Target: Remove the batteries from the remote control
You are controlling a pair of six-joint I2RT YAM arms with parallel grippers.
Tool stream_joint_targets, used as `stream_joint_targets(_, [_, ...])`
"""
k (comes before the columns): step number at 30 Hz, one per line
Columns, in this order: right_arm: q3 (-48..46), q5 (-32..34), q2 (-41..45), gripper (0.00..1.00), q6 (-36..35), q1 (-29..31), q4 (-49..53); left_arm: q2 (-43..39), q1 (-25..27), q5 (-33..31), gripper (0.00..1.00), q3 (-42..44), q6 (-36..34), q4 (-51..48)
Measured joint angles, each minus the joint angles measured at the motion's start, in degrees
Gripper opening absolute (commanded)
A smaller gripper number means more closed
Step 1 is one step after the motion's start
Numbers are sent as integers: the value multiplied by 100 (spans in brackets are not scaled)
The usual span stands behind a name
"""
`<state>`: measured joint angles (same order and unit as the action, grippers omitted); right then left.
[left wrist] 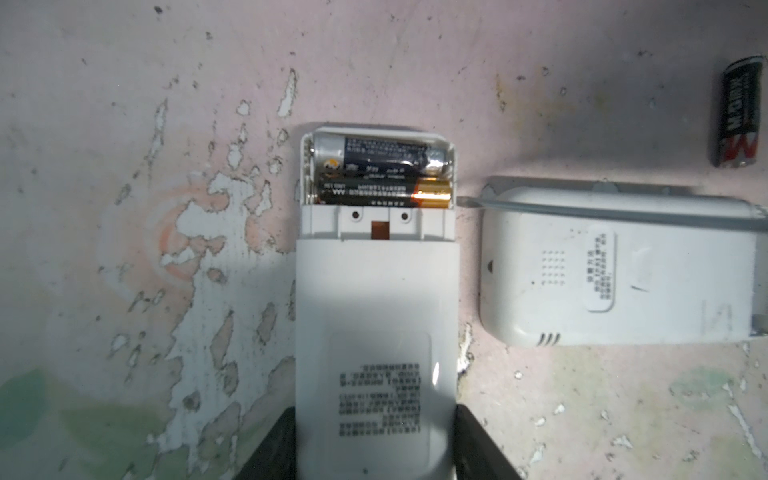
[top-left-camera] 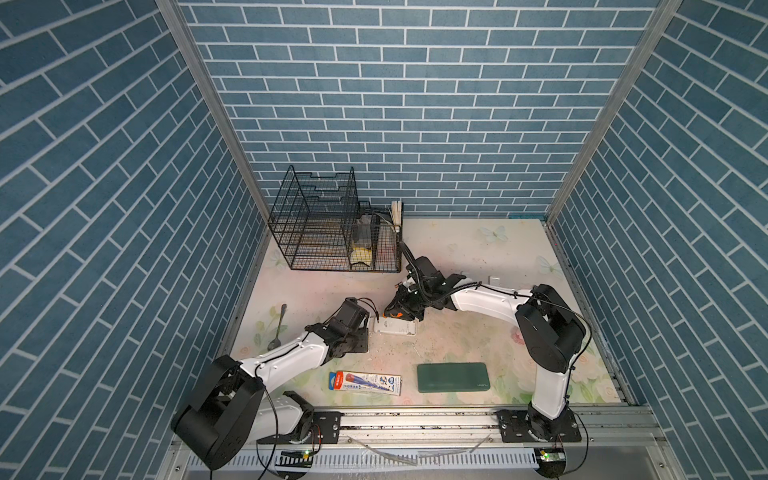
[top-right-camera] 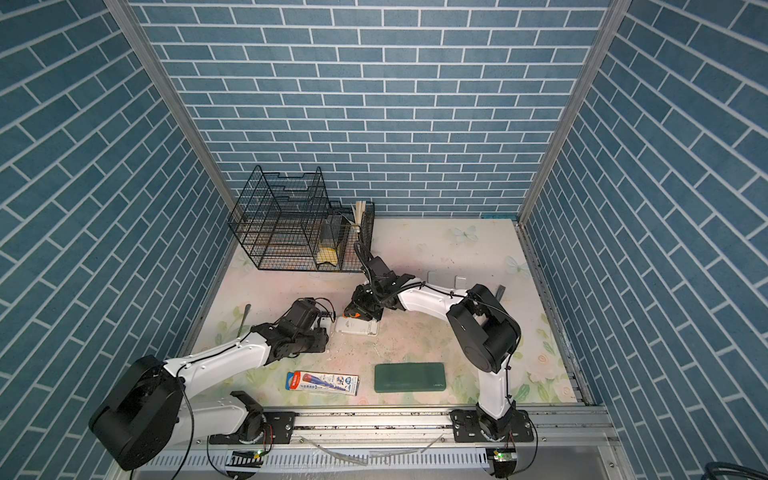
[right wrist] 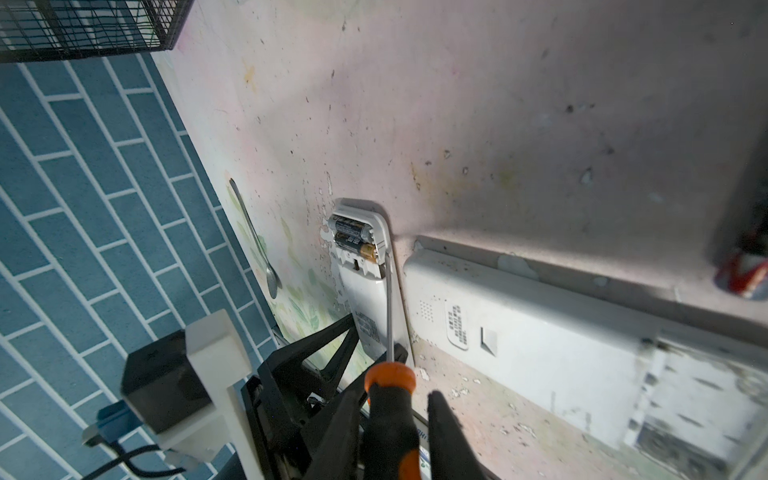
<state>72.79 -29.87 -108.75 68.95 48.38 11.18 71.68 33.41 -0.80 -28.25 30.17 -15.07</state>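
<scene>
We've got the remote control [left wrist: 376, 316] lying face down on the desk [left wrist: 124, 124], its body pinched between the fingers of the left claw [left wrist: 376, 461], with the battery bay at its far end uncovered. Two batteries [left wrist: 380, 174] sit side by side in that bay, both seated, so we're at the prying step. The right claw [right wrist: 399, 432] is pressed onto the orange-and-black handle of the screwdriver [right wrist: 388, 316], and the shaft runs crosswise to the remote's edge with its tip right at the bay's corner, beside the gold-ended cell [right wrist: 357, 250]. In the left wrist view that tip shows at three o'clock of the bay, just outside its wall.

A second white remote [left wrist: 615, 270] lies just beside ours, and one loose battery [left wrist: 737, 114] rests on the desk at about one o'clock from the bay, well apart.

Next, we judge, the tip has to come over the wall and under the gold end, then lever upward gently while the left claw keeps the body from sliding; too steep a push and the blade could skid off the cell
</scene>
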Motion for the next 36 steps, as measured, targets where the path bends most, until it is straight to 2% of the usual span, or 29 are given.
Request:
stream_joint_targets(20, [0,11,2,0,-15,11,35,0,0,0,26,0,-2,0])
stream_joint_targets(21, [0,11,2,0,-28,11,37,0,0,0,27,0,-2,0])
stream_joint_targets(28, [-20,-9,210,0,-175,-57,72,-72,2,-26,60,-15,31,-133])
stream_joint_targets(32, [-66,-85,621,0,-363,-245,66,-533,-68,-17,65,-197,131,-656])
stream_joint_targets(36, [-118,-157,1060,0,-577,-527,-68,-1204,-267,-24,68,-785,380,-907])
